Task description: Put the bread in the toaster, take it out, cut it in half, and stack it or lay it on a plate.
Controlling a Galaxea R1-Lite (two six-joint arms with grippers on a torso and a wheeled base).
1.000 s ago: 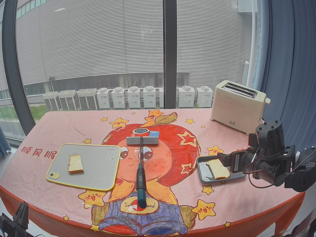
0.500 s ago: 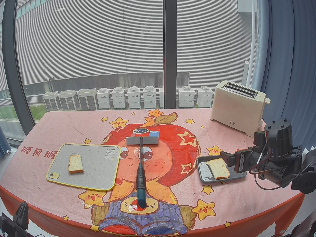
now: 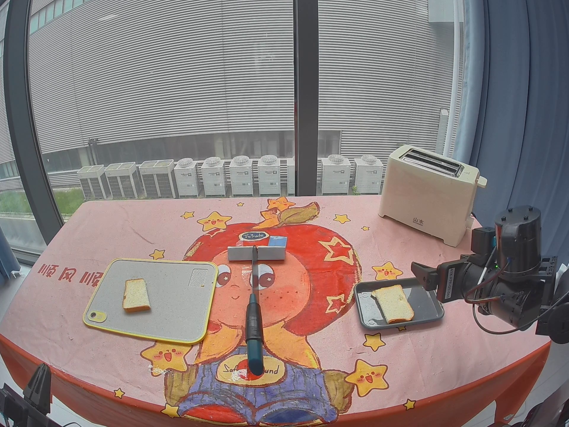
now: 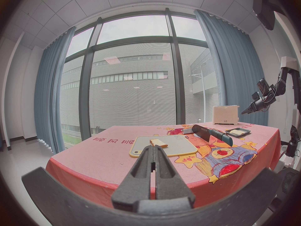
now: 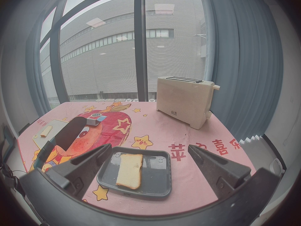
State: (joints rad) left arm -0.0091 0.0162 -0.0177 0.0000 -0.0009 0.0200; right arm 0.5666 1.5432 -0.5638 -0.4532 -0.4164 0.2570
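A: What's the biggest thing there?

B: The table (image 3: 118,232) with its pink cartoon cloth. At its far right corner stands the cream toaster (image 3: 430,194), both slots up.

A: And the left side?

B: A grey cutting board (image 3: 172,309) with a yellow rim lies near the left edge. One half slice of bread (image 3: 136,295) lies flat on it.

A: The knife?

B: The knife (image 3: 253,315) lies in the middle, teal handle toward the near edge, its blade end in a small grey holder (image 3: 256,251) farther back.

A: The arms?

B: The right gripper (image 5: 149,147) hangs over the table's right edge, just right of the dark tray (image 3: 427,306). Its claw is spread wide and has hold of nothing. The left gripper (image 4: 152,151) sits well off the table's near left corner, claw pressed together, nothing in it.

A: What's on the tray?

B: The other half slice (image 3: 392,303), flat on the tray's left part, apart from the claw.
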